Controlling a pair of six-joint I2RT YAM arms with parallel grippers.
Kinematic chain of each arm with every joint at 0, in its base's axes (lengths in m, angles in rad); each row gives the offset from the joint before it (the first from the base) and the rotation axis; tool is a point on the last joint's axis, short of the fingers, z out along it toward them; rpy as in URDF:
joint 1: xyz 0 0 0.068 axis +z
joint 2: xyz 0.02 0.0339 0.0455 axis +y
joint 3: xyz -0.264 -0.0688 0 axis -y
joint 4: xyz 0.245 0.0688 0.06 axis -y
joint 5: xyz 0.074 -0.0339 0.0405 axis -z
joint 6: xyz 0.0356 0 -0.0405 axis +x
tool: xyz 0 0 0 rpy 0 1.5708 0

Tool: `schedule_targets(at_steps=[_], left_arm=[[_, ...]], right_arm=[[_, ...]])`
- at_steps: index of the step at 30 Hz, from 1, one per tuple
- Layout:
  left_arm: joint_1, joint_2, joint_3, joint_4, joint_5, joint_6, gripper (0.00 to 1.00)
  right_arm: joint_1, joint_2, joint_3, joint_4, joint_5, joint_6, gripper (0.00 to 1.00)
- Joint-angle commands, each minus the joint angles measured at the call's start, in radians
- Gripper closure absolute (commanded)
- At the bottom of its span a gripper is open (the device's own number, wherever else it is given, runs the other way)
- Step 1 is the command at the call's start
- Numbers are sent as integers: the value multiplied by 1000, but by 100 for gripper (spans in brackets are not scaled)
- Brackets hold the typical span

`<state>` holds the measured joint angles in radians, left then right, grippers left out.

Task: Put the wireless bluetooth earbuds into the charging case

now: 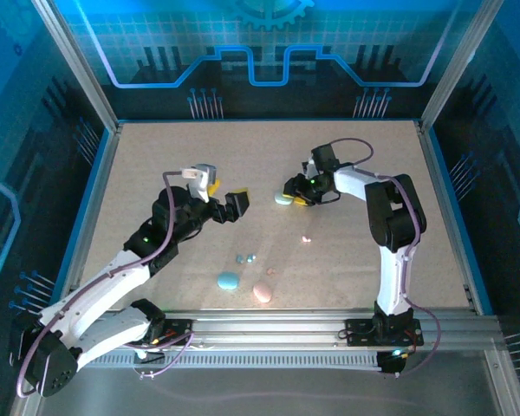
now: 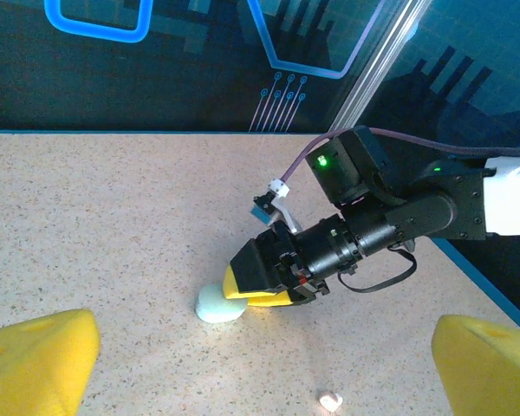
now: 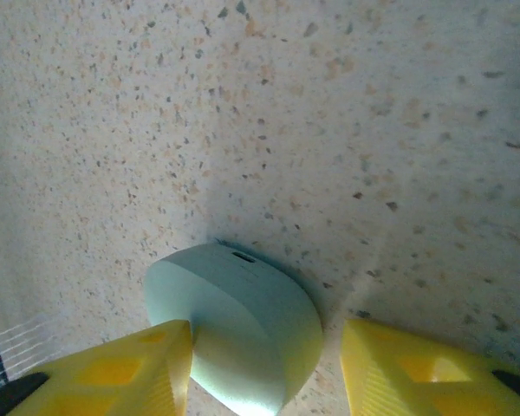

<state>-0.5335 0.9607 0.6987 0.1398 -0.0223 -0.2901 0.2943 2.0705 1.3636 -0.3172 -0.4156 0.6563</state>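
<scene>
Jaws of the left gripper stand wide apart with nothing between them, over the table. Two bluish earbuds lie loose near the front, just behind a blue case and a pink case. A pink earbud sits apart, further right. They look light, hard and smooth, likely to skid, so a gentle pinch across the body seems best. The right gripper straddles a pale green case, jaws part open: one finger against it, the other clear. No writing is legible.

A speckled beige tabletop sits inside blue-lit walls.
</scene>
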Motion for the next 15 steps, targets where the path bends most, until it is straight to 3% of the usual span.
schedule_targets(at_steps=[1,9,15], left_arm=[[5,3,13,22,-15,-17,1],[8,-34,-4,-19,-93,9,1],[54,-16,-2,-83,-146,-46,1]], right_arm=[[8,-88,20,-98,60,-79,48],[71,-413,-128,-171,170,-219,42],[229,-664,-381,-133,237,-204,45]])
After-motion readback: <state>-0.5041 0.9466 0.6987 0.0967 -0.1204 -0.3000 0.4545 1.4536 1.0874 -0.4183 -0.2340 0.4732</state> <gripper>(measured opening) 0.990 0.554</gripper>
